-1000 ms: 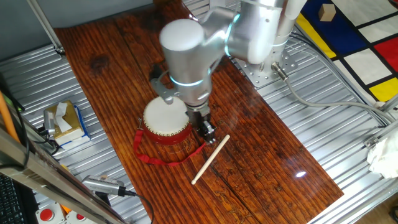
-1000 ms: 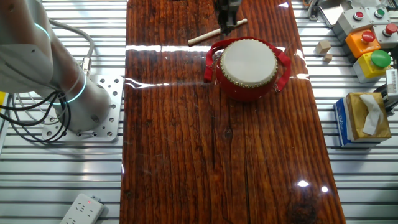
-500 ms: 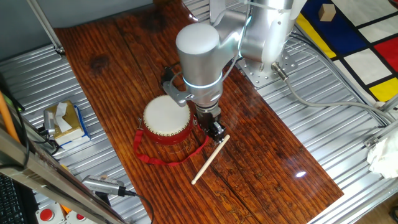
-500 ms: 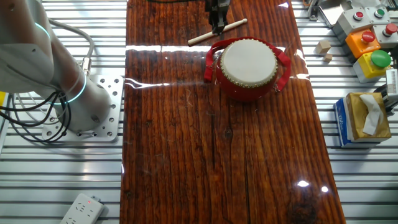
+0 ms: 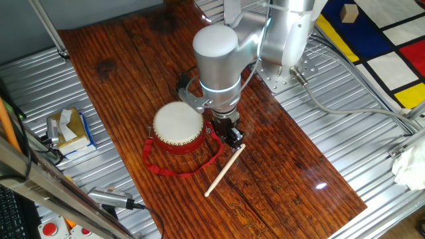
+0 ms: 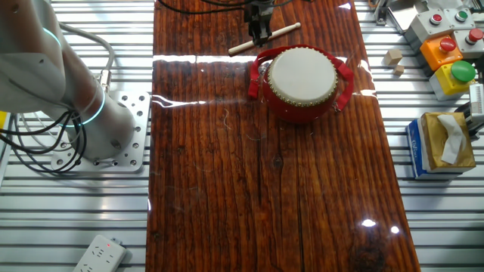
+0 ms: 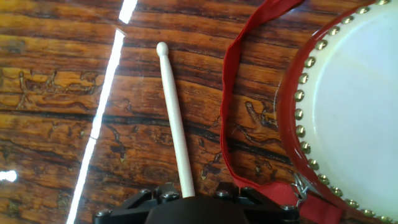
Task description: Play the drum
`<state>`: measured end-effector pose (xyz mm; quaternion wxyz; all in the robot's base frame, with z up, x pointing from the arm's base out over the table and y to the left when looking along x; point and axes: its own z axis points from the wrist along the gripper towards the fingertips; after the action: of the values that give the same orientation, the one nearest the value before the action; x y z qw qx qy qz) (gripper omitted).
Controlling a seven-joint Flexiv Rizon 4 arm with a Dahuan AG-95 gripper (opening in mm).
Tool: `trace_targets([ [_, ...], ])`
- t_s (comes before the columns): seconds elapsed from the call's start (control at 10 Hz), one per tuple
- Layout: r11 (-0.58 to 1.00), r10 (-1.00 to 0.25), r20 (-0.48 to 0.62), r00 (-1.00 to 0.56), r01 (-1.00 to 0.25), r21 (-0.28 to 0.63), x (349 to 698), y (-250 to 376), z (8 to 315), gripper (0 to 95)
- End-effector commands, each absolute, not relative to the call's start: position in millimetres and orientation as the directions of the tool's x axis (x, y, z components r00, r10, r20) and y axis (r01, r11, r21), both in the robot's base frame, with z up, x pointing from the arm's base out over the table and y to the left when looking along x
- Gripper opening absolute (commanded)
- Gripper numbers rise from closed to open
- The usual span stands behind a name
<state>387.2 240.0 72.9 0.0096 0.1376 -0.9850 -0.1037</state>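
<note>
The drum (image 5: 176, 127) sits on the wooden table (image 5: 279, 159), skin up, its red strap (image 5: 174, 170) looped on the boards around it. A pale stick (image 5: 224, 170) lies flat at about four o'clock from the drum, close to the strap. The gripper (image 5: 233, 138) hangs low over the stick's upper end, just beside the drum. In the hand view the stick (image 7: 175, 118) runs under the gripper body; I cannot tell whether the fingers are apart or closed.
</note>
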Motion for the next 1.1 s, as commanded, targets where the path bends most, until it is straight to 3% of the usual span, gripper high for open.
trace_targets([
  [0.1, 0.944, -0.263, -0.008, -0.965, -0.259, 0.204, 386.7, 239.8, 72.0, 38.0],
  [0.3, 0.95, -0.246, -0.003, -0.969, -0.242, 0.2, 386.5, 239.7, 72.0, 38.0],
  [0.5, 0.959, -0.21, 0.008, -0.978, -0.205, 0.195, 386.5, 239.7, 72.0, 0.0],
  [1.1, 0.945, -0.267, 0.012, -0.963, -0.26, 0.2, 386.5, 239.7, 72.0, 0.0],
])
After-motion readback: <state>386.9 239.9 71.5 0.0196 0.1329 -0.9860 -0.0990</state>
